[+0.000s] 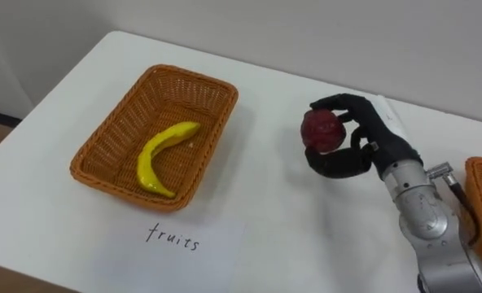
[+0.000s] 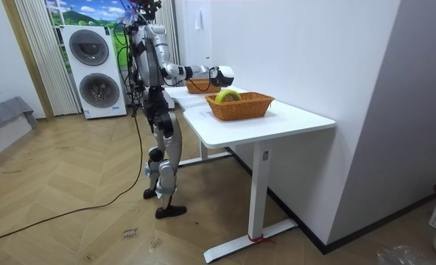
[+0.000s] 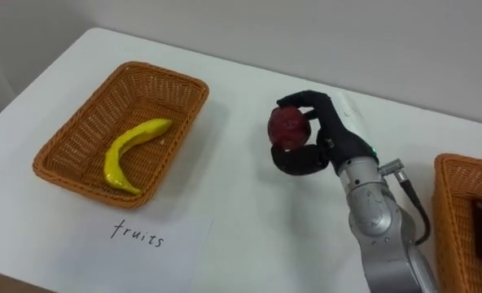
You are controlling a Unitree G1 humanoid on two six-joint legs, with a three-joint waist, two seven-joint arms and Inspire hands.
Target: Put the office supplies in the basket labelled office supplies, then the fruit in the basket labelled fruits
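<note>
Right hand [image 1: 378,137] grips a dark red fruit [image 1: 322,130] over the table [image 1: 273,224], beside the fruit basket [image 1: 194,78] where a banana [image 1: 164,155] already lies, so sorting looks partly done.

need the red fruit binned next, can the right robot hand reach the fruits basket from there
Probably yes: the right robot hand, curled round the red fruit, hovers over bare table beside the fruits basket, with nothing between them. One banana lies inside, leaving room.
</note>
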